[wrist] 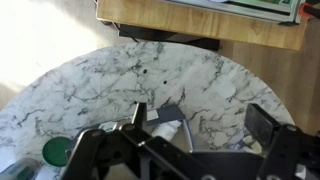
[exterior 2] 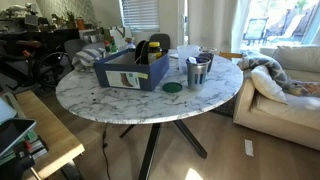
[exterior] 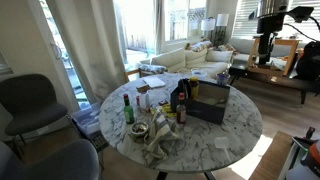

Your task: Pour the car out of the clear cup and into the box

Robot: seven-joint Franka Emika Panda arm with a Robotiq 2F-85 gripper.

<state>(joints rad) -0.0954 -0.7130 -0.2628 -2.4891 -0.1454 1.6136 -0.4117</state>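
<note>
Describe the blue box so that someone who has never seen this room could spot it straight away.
Start at the round white marble table. On it stands the box, dark navy and rectangular with upright sides. It is by far the widest thing on the table, much broader than the bottles next to it or the small green lid lying flat beside it.

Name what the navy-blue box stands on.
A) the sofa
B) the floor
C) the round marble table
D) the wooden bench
C: in an exterior view the box stands upright on the round marble table, among bottles and cups.
</note>
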